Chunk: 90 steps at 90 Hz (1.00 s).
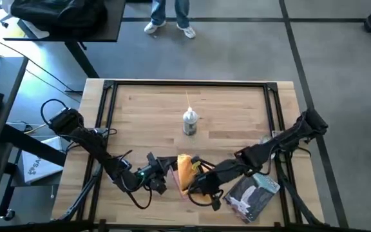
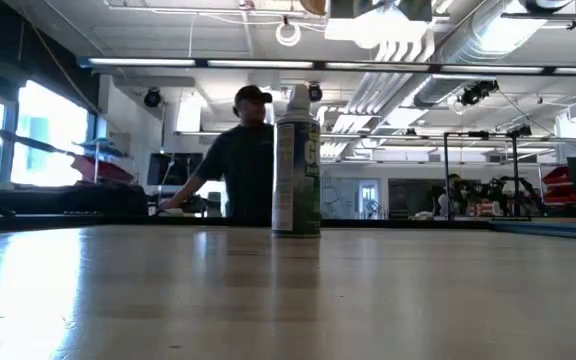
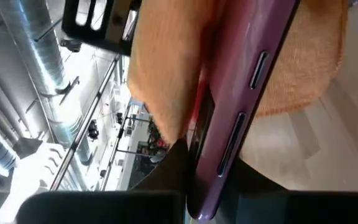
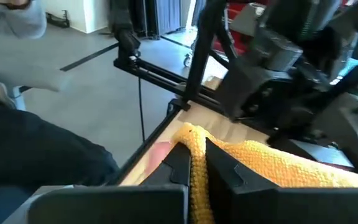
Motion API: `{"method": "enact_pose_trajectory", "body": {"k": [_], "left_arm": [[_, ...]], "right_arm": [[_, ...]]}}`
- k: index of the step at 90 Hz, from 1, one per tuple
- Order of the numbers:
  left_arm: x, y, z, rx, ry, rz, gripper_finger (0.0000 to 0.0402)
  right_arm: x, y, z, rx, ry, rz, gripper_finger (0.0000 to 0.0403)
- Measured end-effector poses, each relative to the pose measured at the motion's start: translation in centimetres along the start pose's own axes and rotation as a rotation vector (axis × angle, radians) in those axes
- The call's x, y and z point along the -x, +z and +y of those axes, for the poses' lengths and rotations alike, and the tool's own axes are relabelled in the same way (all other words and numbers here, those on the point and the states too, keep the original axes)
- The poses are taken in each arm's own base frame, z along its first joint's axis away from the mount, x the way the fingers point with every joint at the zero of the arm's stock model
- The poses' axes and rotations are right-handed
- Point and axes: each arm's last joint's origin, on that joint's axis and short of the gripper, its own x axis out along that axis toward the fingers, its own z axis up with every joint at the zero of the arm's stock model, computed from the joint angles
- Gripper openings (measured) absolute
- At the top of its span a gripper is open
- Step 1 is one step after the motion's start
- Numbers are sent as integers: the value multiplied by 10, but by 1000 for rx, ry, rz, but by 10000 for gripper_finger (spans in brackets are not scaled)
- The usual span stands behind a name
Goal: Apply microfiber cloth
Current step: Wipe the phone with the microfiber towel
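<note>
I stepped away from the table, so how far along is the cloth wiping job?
Done: both picked up. Left pincer holds the phone; right pincer grips the microfiber cloth.
In hand: cloth is against the phone.
Left: finishing the wipe, setting both down.

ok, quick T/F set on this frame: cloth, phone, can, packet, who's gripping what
1. The right gripper is shut on the microfiber cloth. True.
2. The spray can lies on its side. False: it stands upright near the middle of the table.
3. The left gripper holds a phone edge-on against the cloth. True; the left wrist view shows the phone's side buttons with orange fabric behind it.
4. The grey-blue packet sits at the table's far edge. False: it lies at the near right corner, under the right arm.
5. The cloth is spread flat on the table. False: it is bunched up between the two grippers.
</note>
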Motion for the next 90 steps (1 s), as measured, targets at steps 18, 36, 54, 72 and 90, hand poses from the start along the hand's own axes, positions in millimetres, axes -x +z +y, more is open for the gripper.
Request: {"method": "enact_pose_trajectory", "body": {"k": [18, 36, 54, 72, 90], "left_arm": [[0, -18, 17, 31, 15, 29, 17], [6, -54, 30, 186, 48, 104, 16], [19, -86, 30, 450, 66, 104, 16], [27, -110, 12, 847, 69, 97, 16], [33, -124, 4, 1204, 9, 73, 16]], "right_arm": [[4, 2, 17, -11, 25, 3, 0], [30, 17, 38, 39, 30, -22, 0], [69, 23, 37, 54, -146, 76, 0], [84, 12, 19, 8, -345, 225, 0], [74, -11, -9, -88, -471, 389, 0]]}}
